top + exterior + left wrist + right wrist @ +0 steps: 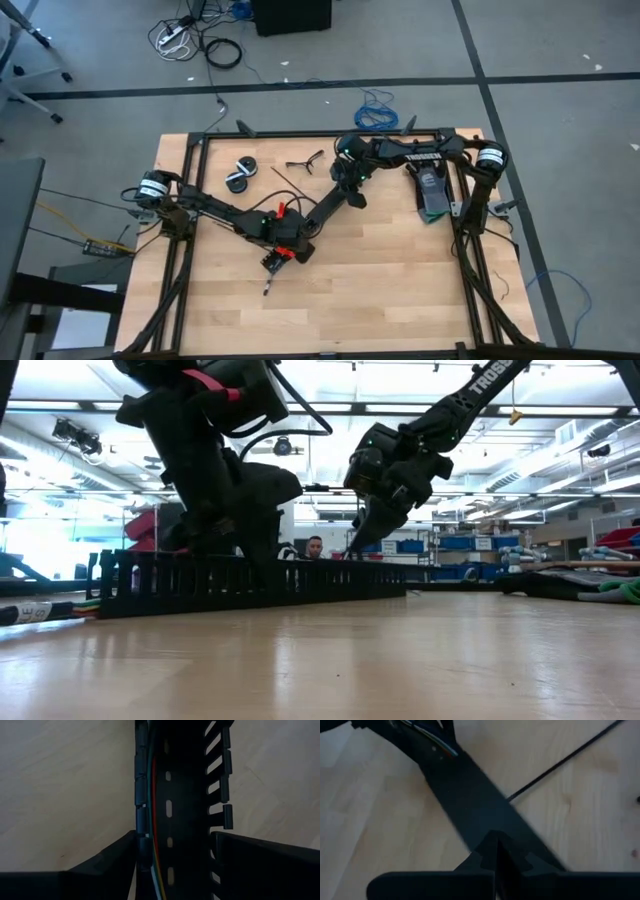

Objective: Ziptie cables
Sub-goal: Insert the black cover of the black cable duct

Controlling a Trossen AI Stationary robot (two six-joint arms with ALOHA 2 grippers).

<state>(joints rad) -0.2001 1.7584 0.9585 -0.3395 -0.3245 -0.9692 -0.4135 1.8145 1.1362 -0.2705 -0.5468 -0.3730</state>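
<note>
Counting one ziptie, two grippers.

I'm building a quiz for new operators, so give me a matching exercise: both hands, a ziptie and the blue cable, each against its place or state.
1. left hand
2. right hand
3. thin straight black plastic ziptie
4. blue coiled cable

A. on the floor beyond the table
B. shut, above the channel
C. lying on the wooden table
D. clamped on the black slotted plastic channel

Pairs: 1-D, 2-B, 3-C, 4-A
</note>
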